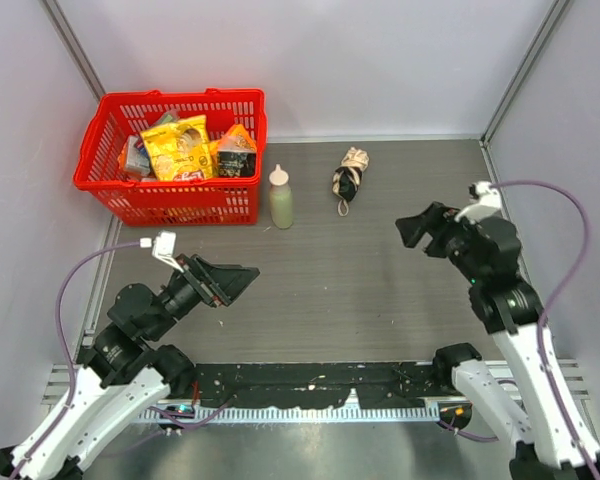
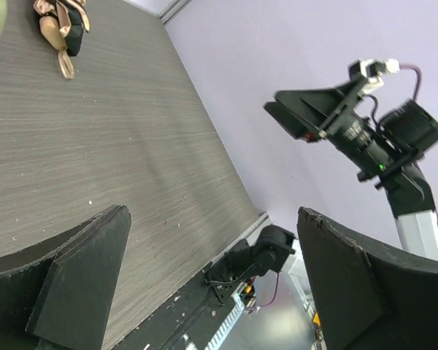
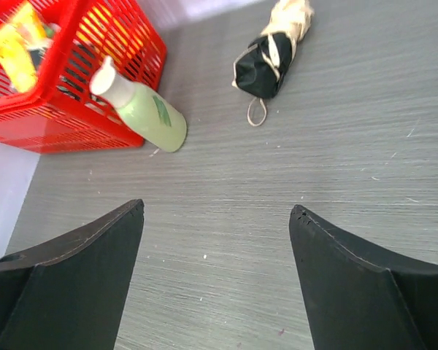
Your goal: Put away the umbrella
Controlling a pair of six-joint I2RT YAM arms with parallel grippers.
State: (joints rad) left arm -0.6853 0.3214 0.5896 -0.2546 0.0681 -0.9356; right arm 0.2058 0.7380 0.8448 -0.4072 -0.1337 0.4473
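We are looking down at a grey wood-grain table (image 1: 330,290) with two black-and-white robot arms mounted at its near edge. The umbrella (image 1: 350,177) is lying folded near the far edge, a little right of the middle. It is a cream bundle with a black part showing, and its thin cord loop is pointing toward the near edge. Neither arm is touching it.

A red basket (image 1: 180,205) is sitting in the far left corner, holding yellow and orange snack packets. A pale green squeeze bottle (image 1: 281,199) is standing upright between the basket and the umbrella. It is just beside the basket's right wall and may be brushing it, though we cannot be sure.

The right gripper (image 1: 417,228) is hovering above the right side of the table, nearer to us than the umbrella. Its jaws are standing wide apart and holding nothing. Its wrist camera is showing the umbrella (image 3: 272,51) and the bottle (image 3: 142,109) beyond its spread fingers (image 3: 80,277).

The left gripper (image 1: 235,280) is hanging over the near left part of the table, jaws likewise spread and carrying nothing. Its own camera is catching the umbrella (image 2: 60,29) far off.
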